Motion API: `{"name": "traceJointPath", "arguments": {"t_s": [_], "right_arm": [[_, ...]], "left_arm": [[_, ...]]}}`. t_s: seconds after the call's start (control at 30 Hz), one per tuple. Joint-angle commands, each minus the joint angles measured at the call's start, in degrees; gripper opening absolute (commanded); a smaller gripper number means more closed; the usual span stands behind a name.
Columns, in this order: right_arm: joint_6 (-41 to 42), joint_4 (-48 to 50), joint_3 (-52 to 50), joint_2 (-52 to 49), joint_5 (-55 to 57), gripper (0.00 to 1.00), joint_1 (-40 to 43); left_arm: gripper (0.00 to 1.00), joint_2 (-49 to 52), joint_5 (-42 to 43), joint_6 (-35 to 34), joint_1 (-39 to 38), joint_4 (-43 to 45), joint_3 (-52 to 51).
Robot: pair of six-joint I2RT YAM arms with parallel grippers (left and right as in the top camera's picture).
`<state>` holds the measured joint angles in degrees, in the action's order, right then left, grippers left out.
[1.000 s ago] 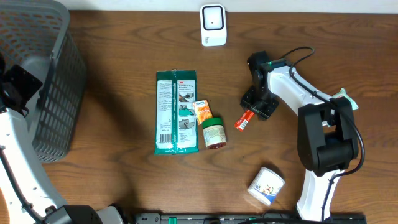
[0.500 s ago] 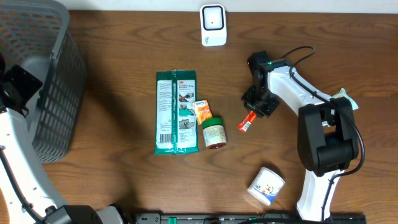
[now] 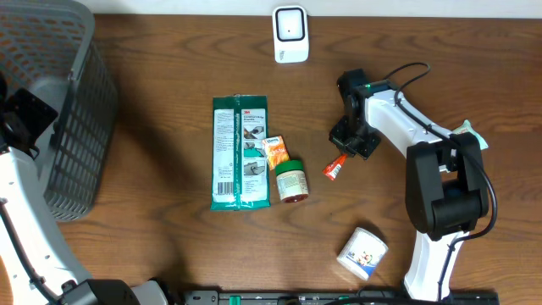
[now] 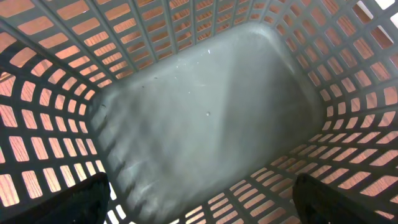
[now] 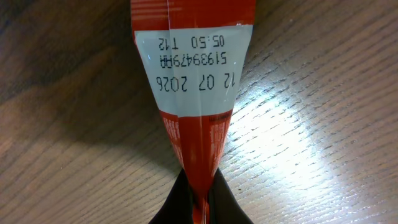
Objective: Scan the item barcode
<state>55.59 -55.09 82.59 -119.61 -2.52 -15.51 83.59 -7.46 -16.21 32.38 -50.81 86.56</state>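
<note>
Overhead: your right gripper [image 3: 342,158] is bearing down on the table [image 3: 152,237] right of centre, pinching the upper end of the red sachet [image 3: 334,169]; the sachet is lying slanted on the wood, just right of the green-lidded jar [image 3: 291,180] and apart from it. The scanner [image 3: 290,34] is standing at the far edge, well apart from the sachet. A green wipes pack [image 3: 241,152] is lying left of the jar, with a small orange packet [image 3: 274,151] tucked between them, and a white tub [image 3: 362,252] is lying on its side near the front edge. Your left arm [image 3: 24,119] is hanging over the grey basket [image 3: 68,102] at the left. Left wrist: your left gripper [image 4: 199,208] is hovering above the basket floor, its fingers [image 4: 87,199] spreading wide with nothing between them. Right wrist: the dark fingers [image 5: 233,210] are pressing together on the crimped tip of the sachet, whose white panel is showing a printed date code; no barcode is facing this camera.
</note>
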Motion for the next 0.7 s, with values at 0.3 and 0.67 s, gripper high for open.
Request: {"name": "traceJointPath", "arguments": {"t_s": [0.3, 0.67], "right_arm": [[-4.17, 0.04, -0.90, 0.79, -1.51, 0.01, 1.99], [-9.44, -0.26, -0.90, 1.66, -7.02, 0.01, 5.11]], "left_arm": [[0.94, 0.44, -0.33, 0.74, 0.17, -0.15, 0.76], [0.93, 0.44, -0.33, 0.74, 0.17, -0.17, 0.76]]}}
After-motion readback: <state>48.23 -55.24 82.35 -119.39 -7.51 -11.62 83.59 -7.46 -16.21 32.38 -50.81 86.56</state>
